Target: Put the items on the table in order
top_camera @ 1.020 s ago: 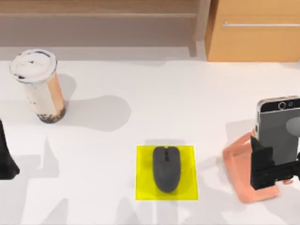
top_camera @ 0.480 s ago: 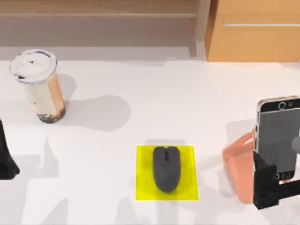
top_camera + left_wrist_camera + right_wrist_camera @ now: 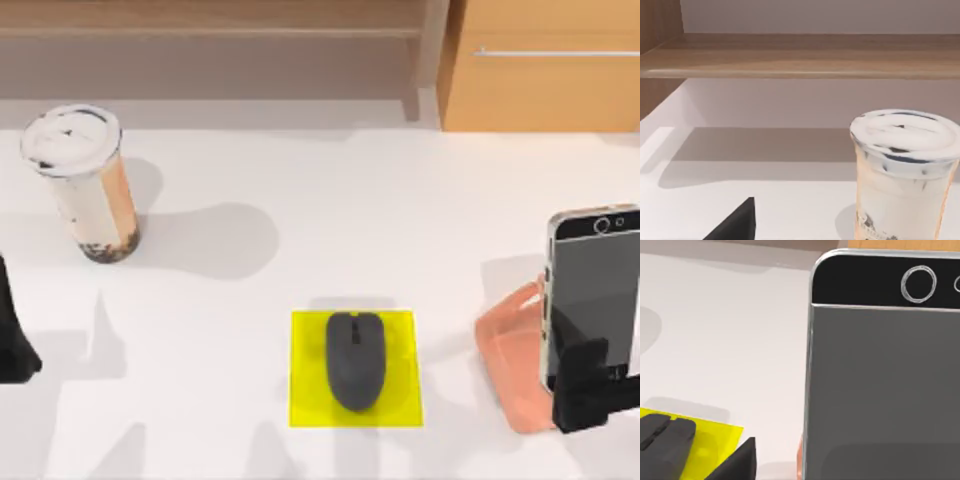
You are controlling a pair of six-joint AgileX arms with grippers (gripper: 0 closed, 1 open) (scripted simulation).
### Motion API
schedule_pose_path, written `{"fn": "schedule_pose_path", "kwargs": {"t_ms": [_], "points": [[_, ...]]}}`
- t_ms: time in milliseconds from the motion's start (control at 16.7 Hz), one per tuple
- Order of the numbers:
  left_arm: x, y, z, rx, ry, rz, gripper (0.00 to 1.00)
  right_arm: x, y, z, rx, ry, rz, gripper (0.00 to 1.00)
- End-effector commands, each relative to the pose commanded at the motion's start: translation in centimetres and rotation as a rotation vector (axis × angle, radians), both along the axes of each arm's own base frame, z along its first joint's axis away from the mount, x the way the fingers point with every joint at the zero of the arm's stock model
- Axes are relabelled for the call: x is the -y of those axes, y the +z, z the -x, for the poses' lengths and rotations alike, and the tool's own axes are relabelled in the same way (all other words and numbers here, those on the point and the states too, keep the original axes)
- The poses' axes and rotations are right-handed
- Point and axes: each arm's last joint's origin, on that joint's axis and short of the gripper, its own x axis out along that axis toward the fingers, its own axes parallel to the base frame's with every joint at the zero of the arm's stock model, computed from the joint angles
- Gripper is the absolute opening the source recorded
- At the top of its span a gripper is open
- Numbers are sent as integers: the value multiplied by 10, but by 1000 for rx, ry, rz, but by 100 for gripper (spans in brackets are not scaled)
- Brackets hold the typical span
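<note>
One mouse (image 3: pixel 354 360), one smartphone (image 3: pixel 592 294), one bubble tea cup (image 3: pixel 85 183), apart.

Legible text, labels, brands, numbers: none. Bubble tea cup (image 3: pixel 902 175): small dark print low on its wall, too small to read.

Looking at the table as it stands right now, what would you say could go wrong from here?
The smartphone stands propped on the pink stand with the right gripper low beside it at the table's right edge; a small nudge there could tip the phone off. The bubble tea cup stands tall near the left gripper, so a careless grasp might topple it. The mouse on the yellow mat looks safe.
</note>
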Motion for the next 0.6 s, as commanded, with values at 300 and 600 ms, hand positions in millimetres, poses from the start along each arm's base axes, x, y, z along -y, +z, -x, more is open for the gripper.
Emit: {"fn": "schedule_pose_path", "kwargs": {"t_ms": [300, 600], "points": [[0, 0, 0, 0, 0, 0, 100, 33, 2, -7, 118, -47, -102, 100], [0, 0, 0, 0, 0, 0, 100, 70, -22, -9, 235, -136, -117, 100]]}}
